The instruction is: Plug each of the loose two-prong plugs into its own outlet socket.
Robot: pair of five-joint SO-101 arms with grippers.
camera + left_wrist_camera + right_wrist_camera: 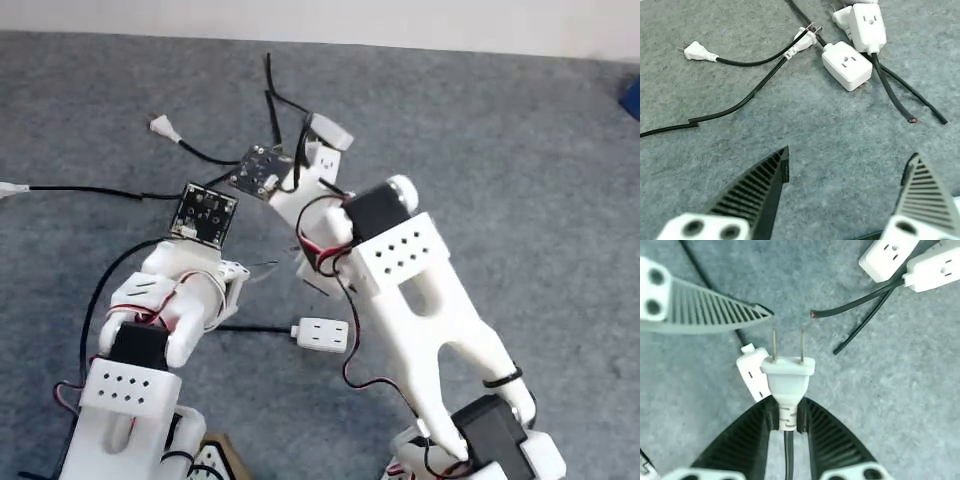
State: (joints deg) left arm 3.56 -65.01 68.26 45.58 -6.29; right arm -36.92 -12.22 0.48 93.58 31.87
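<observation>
Right gripper (pixel 787 415): clenched on the held plug (pixel 787 372). My two black fingers pinch its neck just above the black cord (pixel 788 450). Its two prongs (pixel 774 345) point away from my wrist, above the grey carpet (pixel 900 390), and touch nothing. A second white connector body (pixel 752 375) lies just behind the held plug, partly hidden; I cannot tell whether it is a plug or a socket.

Left gripper (pixel 850 155): released, jaws wide apart, with bare carpet between them and nothing held.

Beyond my left gripper:
- plug A (pixel 697 51) lies flat on its curved black lead, well apart from the sockets.
- plug B (pixel 802 40) lies loose with its prongs near socket 1 (pixel 847 65), not inserted.
- socket 2 (pixel 867 20) is just beside socket 1. Both show open slots, and one cut cord end trails from socket 2.

High view: the front socket (pixel 322 334) lies on the carpet between my left arm (pixel 150 320) and right arm (pixel 410 270), unplugged, its cord running toward the left arm.
</observation>
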